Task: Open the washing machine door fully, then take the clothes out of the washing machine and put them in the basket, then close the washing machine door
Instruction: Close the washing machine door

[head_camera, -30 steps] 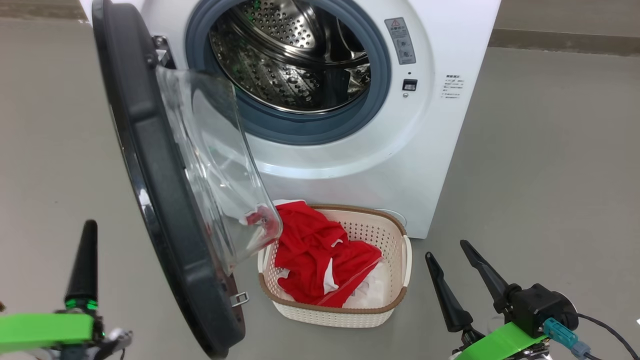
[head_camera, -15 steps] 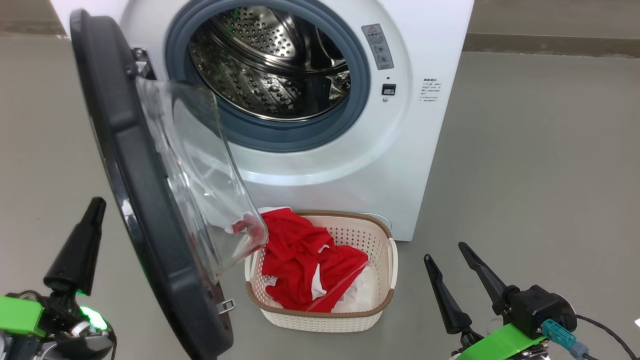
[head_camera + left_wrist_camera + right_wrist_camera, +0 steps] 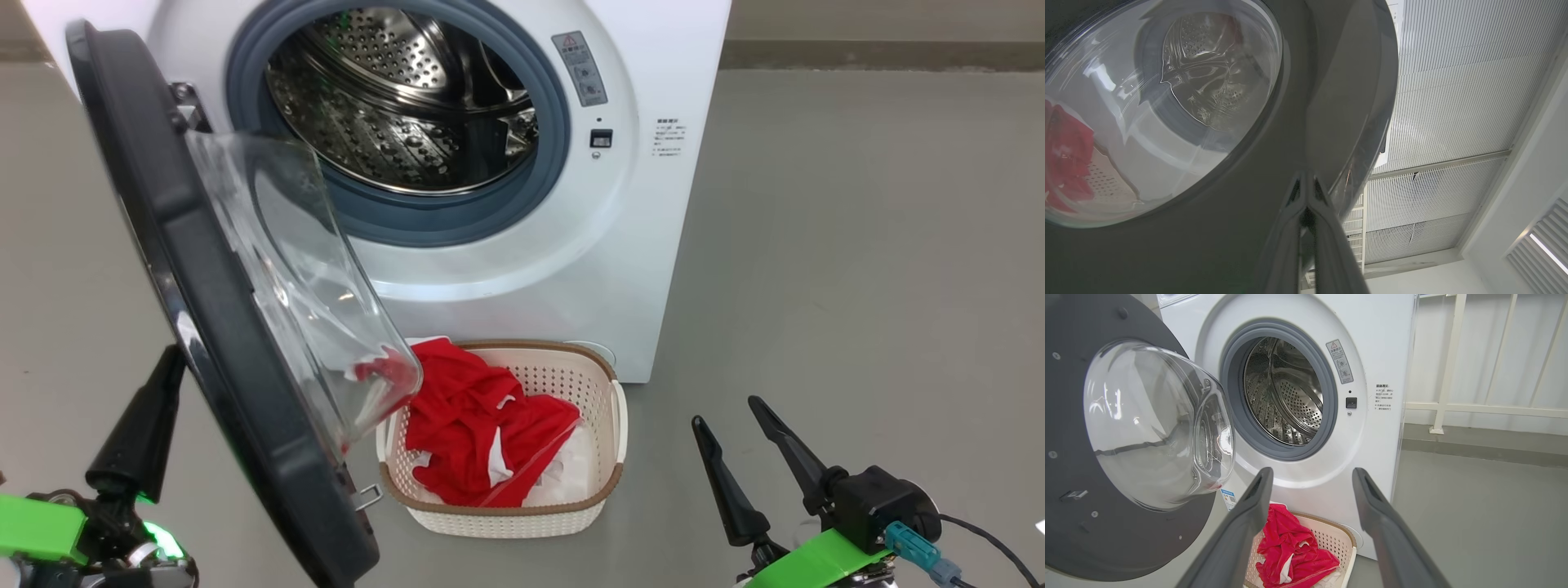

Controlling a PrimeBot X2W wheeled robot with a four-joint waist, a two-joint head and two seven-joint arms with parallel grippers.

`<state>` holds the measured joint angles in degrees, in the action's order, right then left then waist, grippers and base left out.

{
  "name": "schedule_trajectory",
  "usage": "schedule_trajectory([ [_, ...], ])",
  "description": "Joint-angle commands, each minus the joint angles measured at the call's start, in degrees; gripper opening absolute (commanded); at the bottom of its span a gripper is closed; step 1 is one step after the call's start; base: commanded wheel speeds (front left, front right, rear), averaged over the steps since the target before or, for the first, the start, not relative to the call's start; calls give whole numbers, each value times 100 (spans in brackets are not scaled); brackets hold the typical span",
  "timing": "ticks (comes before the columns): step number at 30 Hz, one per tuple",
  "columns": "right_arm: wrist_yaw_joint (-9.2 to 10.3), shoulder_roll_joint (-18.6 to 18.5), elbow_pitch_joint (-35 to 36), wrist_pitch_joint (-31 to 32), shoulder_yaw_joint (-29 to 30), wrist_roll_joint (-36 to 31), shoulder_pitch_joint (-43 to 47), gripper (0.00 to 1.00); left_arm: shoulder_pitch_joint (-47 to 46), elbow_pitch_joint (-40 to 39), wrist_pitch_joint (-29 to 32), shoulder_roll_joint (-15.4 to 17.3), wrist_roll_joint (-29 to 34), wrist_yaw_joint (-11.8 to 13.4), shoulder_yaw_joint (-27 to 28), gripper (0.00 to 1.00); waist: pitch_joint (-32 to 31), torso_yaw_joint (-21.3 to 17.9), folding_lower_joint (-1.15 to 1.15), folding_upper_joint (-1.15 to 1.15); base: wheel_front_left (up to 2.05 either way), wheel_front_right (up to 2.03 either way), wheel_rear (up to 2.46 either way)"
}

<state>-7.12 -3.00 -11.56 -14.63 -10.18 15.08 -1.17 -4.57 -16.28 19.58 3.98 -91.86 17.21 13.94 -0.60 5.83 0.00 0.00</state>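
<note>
**Mia:** Where are the clothes (image 3: 465,425)?

**Ben:** In the basket (image 3: 608,392). It sits on the floor (image 3: 857,286), at 6 o'clock from the drum (image 3: 392,106). The part of the drum I can see looks empty. So I think only closing the door (image 3: 204,310) is left.

**Mia:** Where is the door?

**Ben:** It stands wide open, at 9 o'clock from the washer (image 3: 620,245). Its glass (image 3: 302,269) bulges out over the basket's 9 o'clock corner.

**Mia:** What are the grippers doing?

**Ben:** The left gripper (image 3: 1306,185) is pinched tight with nothing in it. Its tip is right at the door's outer side. I cannot tell if it touches. The right gripper (image 3: 727,411) is spread apart and empty, at 4 o'clock from the basket.

**Mia:** How will the door feel?

**Ben:** Hard and stiff, I think, and a bit heavy. It will swing, not bend. The black ring (image 3: 269,457) is shiny, so a tip may slip on it. Glass can crack, so I would not poke it.

**Mia:** Where should it push?

**Ben:** On the black ring, on the side with the latch (image 3: 369,495), far from the hinge. It swings easiest there. Go slow, because the door may bump the basket.
</note>
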Motion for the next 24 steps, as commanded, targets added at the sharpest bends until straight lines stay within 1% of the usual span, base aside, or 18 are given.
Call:
schedule_trajectory([
  [1,-36,-20,136,-37,-145,49,-66,100,-95,-186,55,58,-71,-6,75,0,43,-46,0,0,0,0,0],
  [12,-36,-12,146,-37,-179,58,-190,100,-343,-163,-116,-55,-344,-94,-118,0,266,-381,0,0,0,0,0],
  [16,-36,-16,156,-37,-164,43,-231,100,-479,-114,-151,-76,-504,-153,-207,0,358,-544,0,0,0,0,0],
  [24,-36,-32,195,-37,-141,28,-325,100,-806,61,-290,-94,-585,-328,-413,0,605,-827,0,0,0,0,0],
])
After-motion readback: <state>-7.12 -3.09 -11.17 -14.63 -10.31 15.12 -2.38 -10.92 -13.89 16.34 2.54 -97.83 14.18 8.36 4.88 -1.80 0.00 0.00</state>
